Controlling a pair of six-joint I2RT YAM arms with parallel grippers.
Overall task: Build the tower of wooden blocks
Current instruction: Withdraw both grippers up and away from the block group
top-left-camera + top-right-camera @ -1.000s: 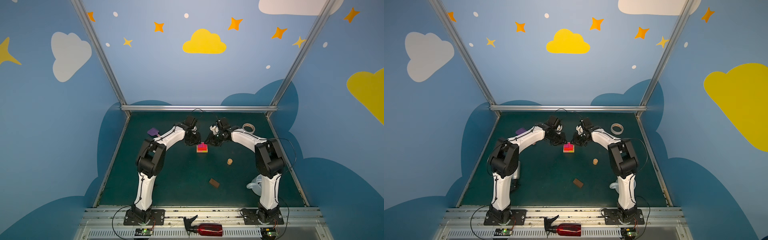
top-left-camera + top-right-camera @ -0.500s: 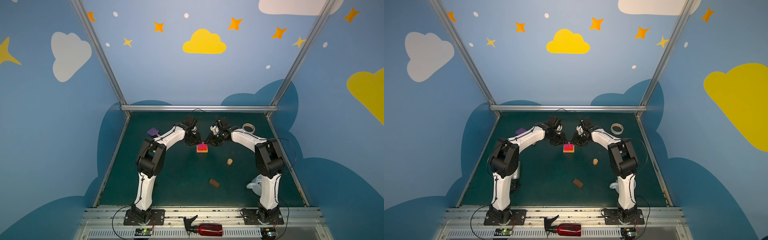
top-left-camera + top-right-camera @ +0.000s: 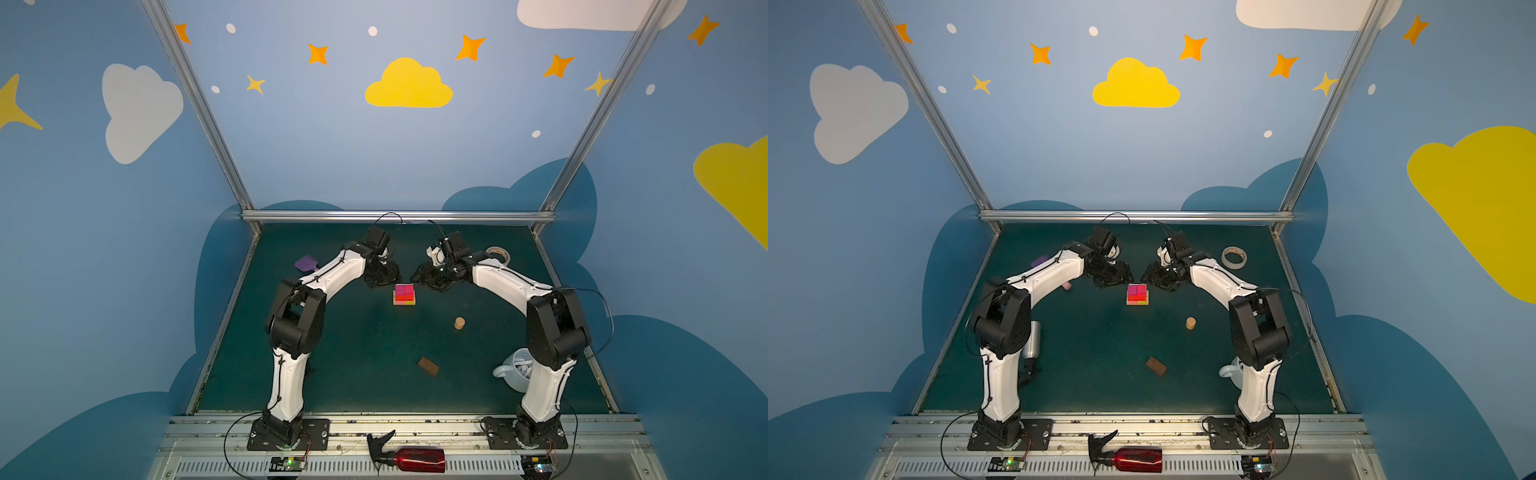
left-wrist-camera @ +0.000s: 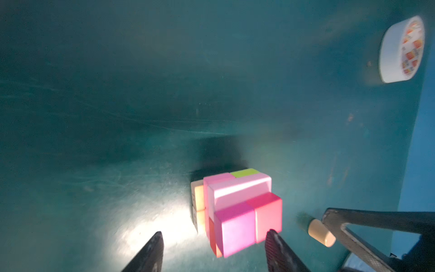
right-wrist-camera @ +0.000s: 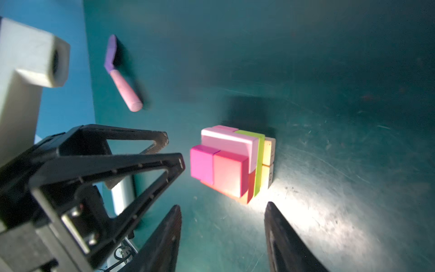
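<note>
The tower point(image 3: 404, 295) point(image 3: 1137, 295) stands mid-table: tan base, lime-green, red and light pink layers, a magenta square and a red square on top point(image 4: 237, 212) point(image 5: 230, 164). My left gripper point(image 3: 392, 278) point(image 4: 214, 232) hovers just left of it, open, with nothing between the fingers. My right gripper point(image 3: 417, 277) point(image 5: 223, 205) hovers just right of it, also open and empty. Neither touches the stack. A short tan cylinder point(image 3: 459, 323) point(image 4: 321, 232) lies to the front right. Nearer the front edge lies a dark brown block point(image 3: 428, 366) point(image 3: 1156, 366).
A white tape roll point(image 3: 498, 253) point(image 4: 402, 49) sits at the back right. A purple spatula with a pink handle point(image 3: 306, 264) point(image 5: 120, 75) lies at the back left. A white mug point(image 3: 517, 370) stands by the right arm's base, a red spray bottle point(image 3: 411, 459) on the front rail.
Both grippers have opened wider beside the tower's top. The arms have hardly moved, and the two top squares stay on the stack.
</note>
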